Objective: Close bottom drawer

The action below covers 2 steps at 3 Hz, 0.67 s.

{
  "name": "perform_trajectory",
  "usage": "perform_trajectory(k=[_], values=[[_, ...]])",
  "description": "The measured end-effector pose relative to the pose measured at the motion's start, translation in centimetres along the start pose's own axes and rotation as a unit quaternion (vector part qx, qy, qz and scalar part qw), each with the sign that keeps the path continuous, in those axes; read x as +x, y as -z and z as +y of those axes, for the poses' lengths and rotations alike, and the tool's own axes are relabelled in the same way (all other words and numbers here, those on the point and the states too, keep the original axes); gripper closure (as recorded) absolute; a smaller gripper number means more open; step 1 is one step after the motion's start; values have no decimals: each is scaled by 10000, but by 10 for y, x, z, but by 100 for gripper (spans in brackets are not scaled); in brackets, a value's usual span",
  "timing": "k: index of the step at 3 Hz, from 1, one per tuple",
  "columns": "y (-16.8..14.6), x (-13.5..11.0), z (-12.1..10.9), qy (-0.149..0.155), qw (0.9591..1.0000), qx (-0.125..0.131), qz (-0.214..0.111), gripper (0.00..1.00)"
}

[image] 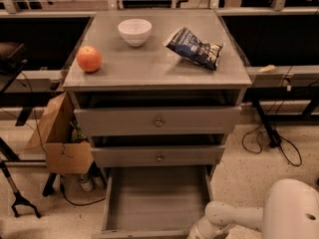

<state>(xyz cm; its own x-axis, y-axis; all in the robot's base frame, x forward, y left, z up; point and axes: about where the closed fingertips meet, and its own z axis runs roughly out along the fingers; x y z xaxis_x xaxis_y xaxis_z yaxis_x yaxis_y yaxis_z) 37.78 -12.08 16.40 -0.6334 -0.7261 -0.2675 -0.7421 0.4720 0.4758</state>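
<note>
Well, the bottom drawer [149,203] stands pulled far out of the grey cabinet, its plank floor bare and its thin side walls running toward the lower edge of view, while the top drawer [199,119] and the middle drawer [124,157] above it stand partly open, each with a small round knob at its centre. On the counter [159,68] that tops the cabinet a white bowl [134,32] stands near the back, a round fruit [89,59], probably an orange, rests close to the left edge, and a dark blue crumpled snack bag [195,48] lies toward the right rear, the three well apart from one another. Down at the lower right the robot's white arm [234,217] reaches leftward from its rounded white body [294,213] and dips out of sight just beside the open drawer's front right corner; the claw lies past that lower edge, so whether it is apart or together I cannot tell. To the left of the cabinet an open cardboard box [60,141] leans against its side, and on the speckled floor to the right black cables [271,146] loop near a dark desk leg
</note>
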Motion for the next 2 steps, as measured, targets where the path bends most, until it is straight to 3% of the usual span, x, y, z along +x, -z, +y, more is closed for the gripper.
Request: perform_trajectory(k=[2], values=[[4,-1,0,-11,10000,43,-8,35]])
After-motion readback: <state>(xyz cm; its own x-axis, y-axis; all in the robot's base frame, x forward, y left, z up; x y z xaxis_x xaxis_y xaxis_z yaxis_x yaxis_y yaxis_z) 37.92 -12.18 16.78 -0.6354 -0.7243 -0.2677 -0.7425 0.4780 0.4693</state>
